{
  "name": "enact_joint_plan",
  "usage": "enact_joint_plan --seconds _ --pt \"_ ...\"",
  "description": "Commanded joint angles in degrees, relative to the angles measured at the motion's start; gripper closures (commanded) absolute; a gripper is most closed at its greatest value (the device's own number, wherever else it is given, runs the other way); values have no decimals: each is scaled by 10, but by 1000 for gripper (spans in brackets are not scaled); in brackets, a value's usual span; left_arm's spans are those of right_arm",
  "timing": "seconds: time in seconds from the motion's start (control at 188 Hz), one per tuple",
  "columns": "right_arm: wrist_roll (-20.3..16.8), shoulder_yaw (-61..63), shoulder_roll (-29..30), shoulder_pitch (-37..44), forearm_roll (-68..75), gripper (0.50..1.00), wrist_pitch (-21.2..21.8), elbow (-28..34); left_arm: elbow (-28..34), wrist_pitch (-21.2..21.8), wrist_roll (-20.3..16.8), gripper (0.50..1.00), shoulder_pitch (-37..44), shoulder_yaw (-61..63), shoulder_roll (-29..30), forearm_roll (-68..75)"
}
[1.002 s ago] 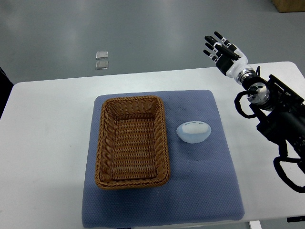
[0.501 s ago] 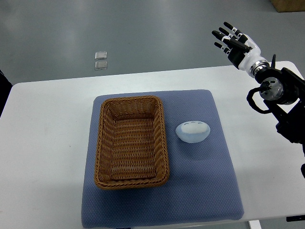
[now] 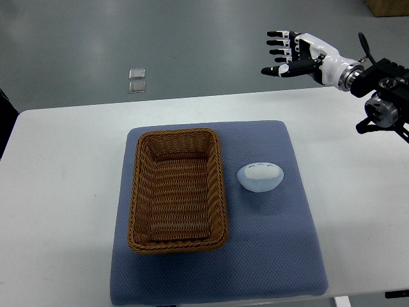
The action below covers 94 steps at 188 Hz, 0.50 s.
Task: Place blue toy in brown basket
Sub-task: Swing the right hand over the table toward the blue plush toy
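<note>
One hand in view: right hand (image 3: 291, 54) upper right, fingers spread, empty | blue toy (image 3: 260, 176) lies below-left of it, well apart, long axis left-right | basket (image 3: 177, 189) just left of toy

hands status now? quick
Left hand: not in view.
Right hand: open, fingers spread, holding nothing, up beyond the table's far edge. The blue toy sits on the mat beside the brown basket.

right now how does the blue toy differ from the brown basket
The blue toy is pale, smooth and rounded; the brown basket is woven and rectangular. The toy is much smaller than the basket. The toy is a solid lump, while the basket is an open, empty container. Both rest on the blue mat, side by side without touching.
</note>
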Motion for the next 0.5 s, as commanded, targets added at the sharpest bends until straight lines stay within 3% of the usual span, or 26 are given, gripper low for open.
enact_joint_plan --seconds 0.0,0.107,0.272,0.496 --pt "-16 -64 -24 31 -57 595 6 35 0 0 0 500 0 0 0 -1" --pt "-28 -131 -45 68 -120 595 19 66 0 0 0 500 0 0 0 -1" --pt "-48 -215 -83 139 -170 595 71 114 0 0 0 500 0 0 0 -1" --pt "-52 -294 -106 200 -217 597 123 159 0 0 0 500 0 0 0 -1"
